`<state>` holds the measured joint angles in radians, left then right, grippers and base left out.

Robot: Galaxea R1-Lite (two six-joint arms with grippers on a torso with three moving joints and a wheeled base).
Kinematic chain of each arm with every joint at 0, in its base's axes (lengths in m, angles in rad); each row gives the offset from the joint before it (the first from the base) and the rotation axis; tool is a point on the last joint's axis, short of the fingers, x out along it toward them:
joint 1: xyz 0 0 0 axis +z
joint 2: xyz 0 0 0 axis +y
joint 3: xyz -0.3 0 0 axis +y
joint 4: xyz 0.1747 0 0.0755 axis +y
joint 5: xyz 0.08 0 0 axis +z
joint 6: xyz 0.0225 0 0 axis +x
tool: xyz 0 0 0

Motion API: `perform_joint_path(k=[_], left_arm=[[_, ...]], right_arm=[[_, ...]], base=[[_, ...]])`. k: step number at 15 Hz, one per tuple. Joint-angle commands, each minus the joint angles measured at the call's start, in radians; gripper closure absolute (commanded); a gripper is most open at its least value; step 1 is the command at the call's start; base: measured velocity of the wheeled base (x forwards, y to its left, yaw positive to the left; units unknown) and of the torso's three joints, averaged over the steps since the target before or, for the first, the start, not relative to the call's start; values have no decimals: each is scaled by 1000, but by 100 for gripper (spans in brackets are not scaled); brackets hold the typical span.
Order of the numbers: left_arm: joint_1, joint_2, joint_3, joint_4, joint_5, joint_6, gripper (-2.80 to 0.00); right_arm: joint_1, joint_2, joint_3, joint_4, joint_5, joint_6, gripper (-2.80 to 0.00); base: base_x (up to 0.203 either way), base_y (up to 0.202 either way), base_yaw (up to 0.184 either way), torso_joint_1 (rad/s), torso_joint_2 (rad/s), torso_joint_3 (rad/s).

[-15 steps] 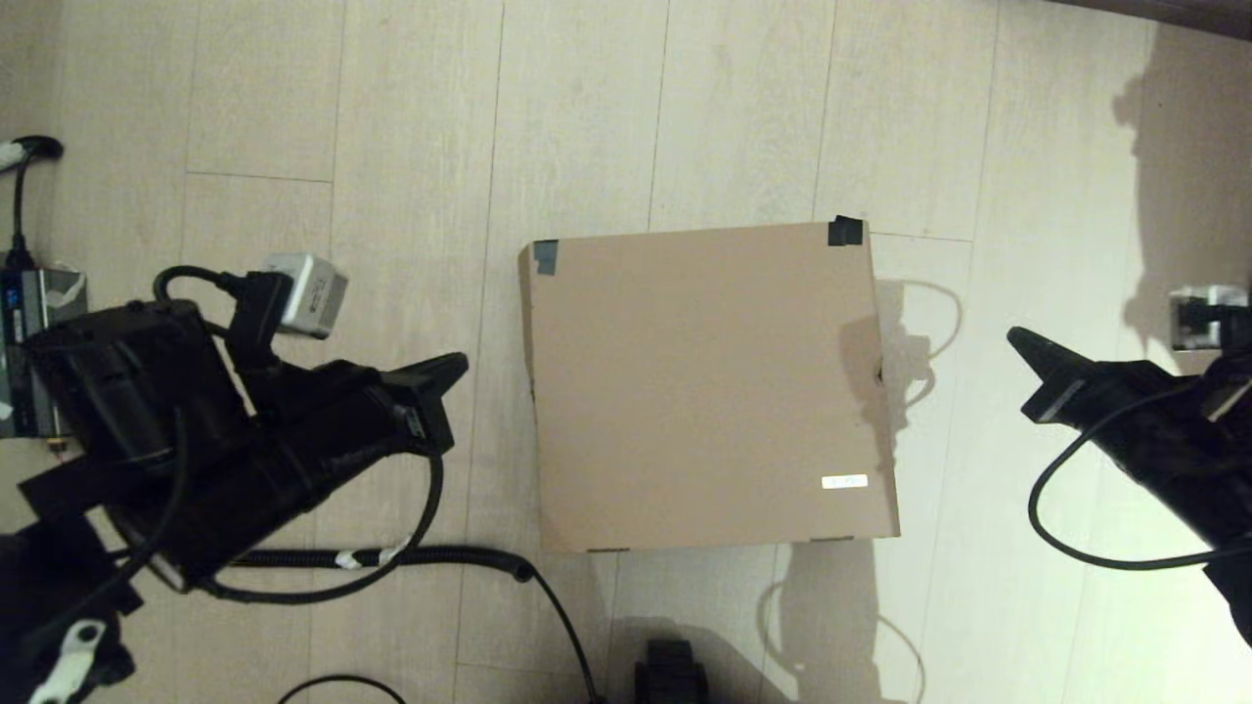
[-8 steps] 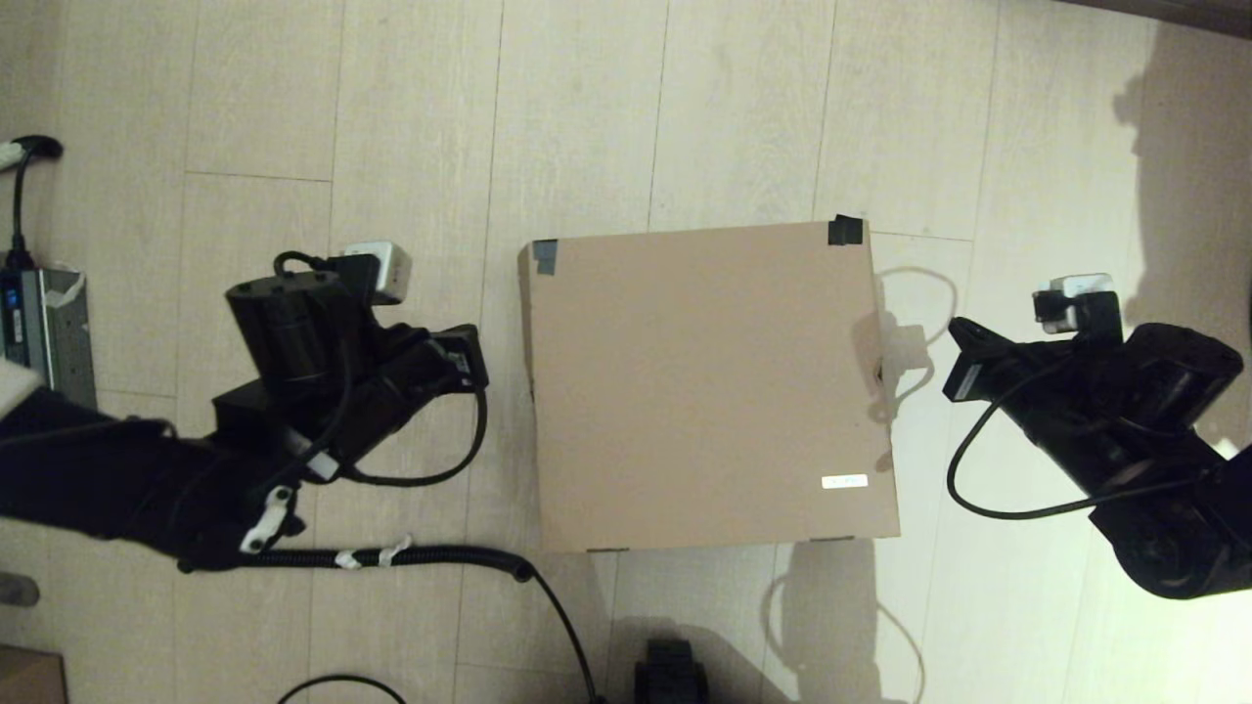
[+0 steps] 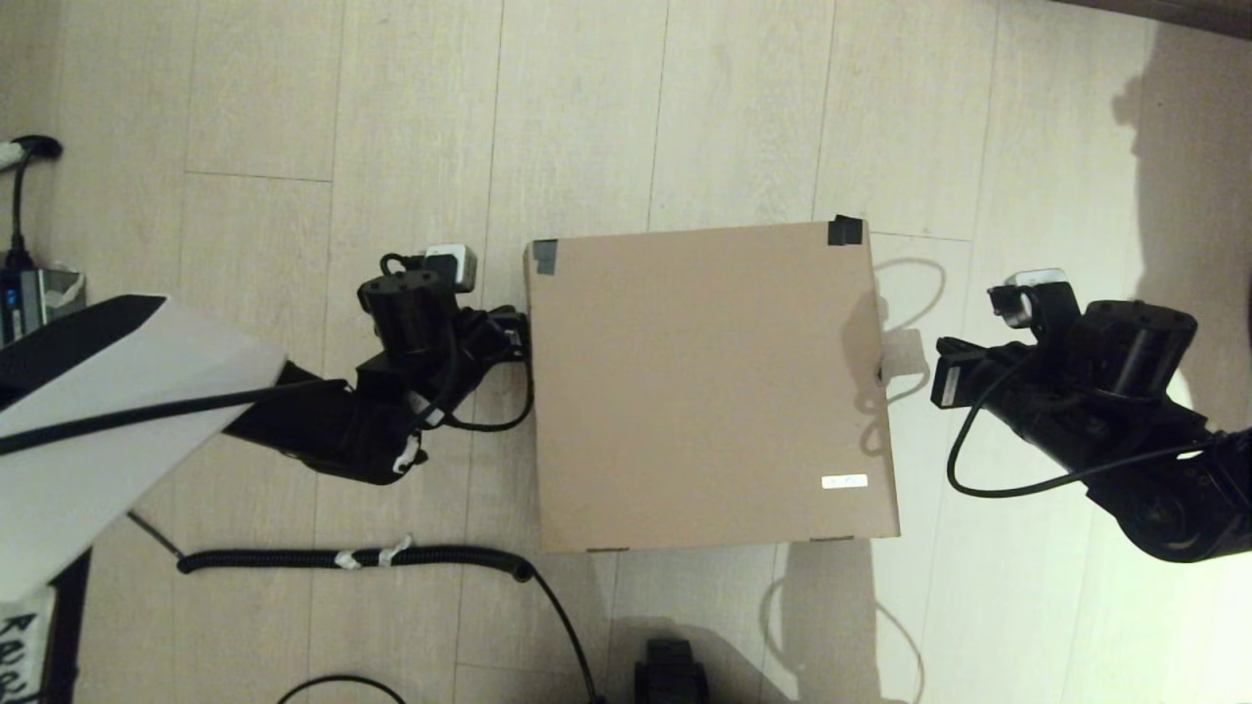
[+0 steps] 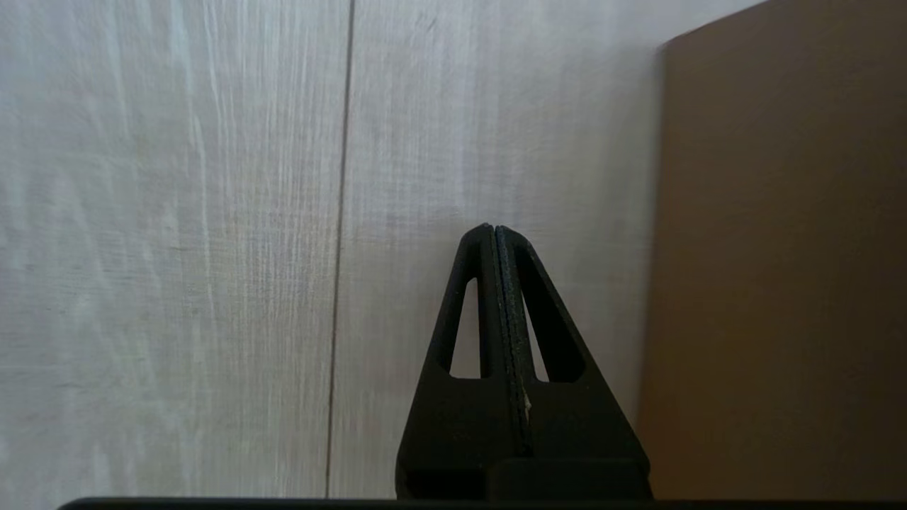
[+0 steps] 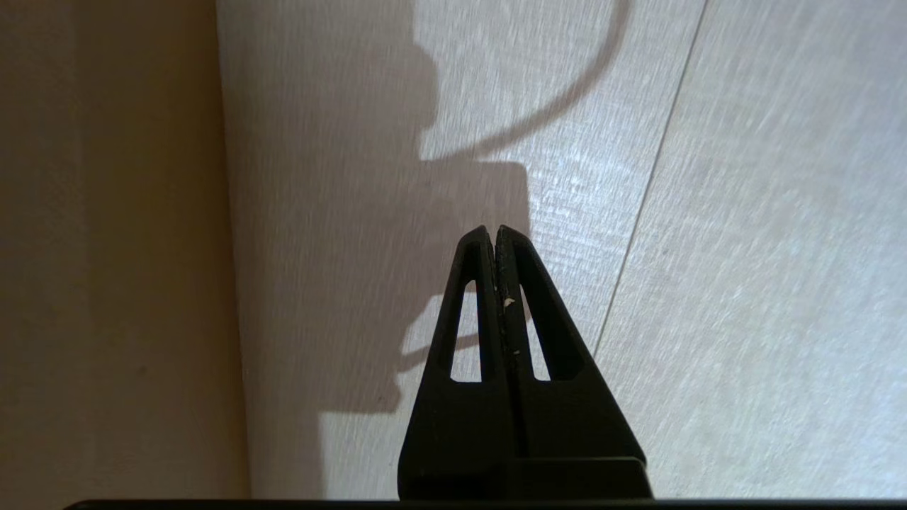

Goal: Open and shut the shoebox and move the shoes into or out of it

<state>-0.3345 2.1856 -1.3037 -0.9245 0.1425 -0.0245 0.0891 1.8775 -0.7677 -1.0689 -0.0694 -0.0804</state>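
Head view: large plain brown cardboard shoebox [image 3: 709, 386] sits on pale wood-plank floor [image 3: 293, 117], lid down, black tape on two far corners, small white label [image 3: 844, 481] near right front corner. Left gripper [image 3: 518, 337] just beside box's left side. Right gripper [image 3: 941, 376] near right side, apart from it. Black coiled cable [image 3: 352, 559] lies on floor.

Left wrist view: fingers [image 4: 489, 297] pressed together, holding nothing; box wall alongside.

Right wrist view: fingers [image 5: 489, 297] closed, empty, above floor, box edge nearby.

Black arms [image 3: 342, 420] trail looped black cables, carry small white camera blocks [image 3: 450, 262], one white-shelled.
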Motion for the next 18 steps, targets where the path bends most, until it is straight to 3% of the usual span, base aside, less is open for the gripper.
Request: perform_joint_path(k=[1, 6, 10, 15, 18], left_arm=[[-22, 60, -66, 1, 1, -1, 0], [-75, 140, -216, 0, -2, -10, 0], [-79, 135, -202, -13, 5, -32, 0], [-2, -37, 130, -129, 7, -31, 0], [69, -234, 357, -188, 1, -32, 0]], right_arm=[[10, -21, 22, -6, -3, 0, 0], [13, -82, 139, -8, 1, -2, 0], [9, -105, 174, -16, -3, 0, 0], [-14, -282, 243, -10, -5, 0, 0], [8, -438, 346, -12, -77, -1, 0]], base=[[0, 0, 0, 0, 0, 0], [0, 0, 0, 0, 0, 0], [0, 0, 0, 0, 0, 0], [0, 0, 0, 0, 0, 0], [0, 0, 0, 0, 0, 0]])
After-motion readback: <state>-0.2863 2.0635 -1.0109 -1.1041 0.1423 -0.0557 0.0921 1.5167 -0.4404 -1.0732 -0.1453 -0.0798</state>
